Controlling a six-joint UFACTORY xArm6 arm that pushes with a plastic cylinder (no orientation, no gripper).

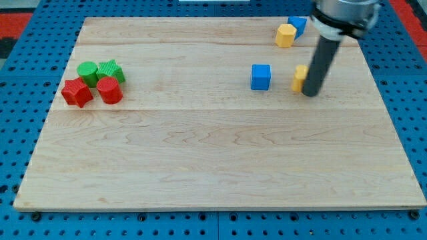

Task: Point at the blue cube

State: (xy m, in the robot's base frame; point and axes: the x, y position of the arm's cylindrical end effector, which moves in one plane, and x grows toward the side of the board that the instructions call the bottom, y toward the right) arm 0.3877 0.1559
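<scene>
Steering my tip (311, 93), a bare rod with no jaws to open or close, I am judging it best to skirt the yellow block (299, 78) touching it and stop just short of the blue cube (261, 77) sitting to the view's left.

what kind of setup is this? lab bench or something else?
Likely a lab tabletop pushing rig: a wooden board lies on a blue perforated base, small coloured blocks such as the blue cube sit on it, and my tip rests beside a yellow block.
</scene>
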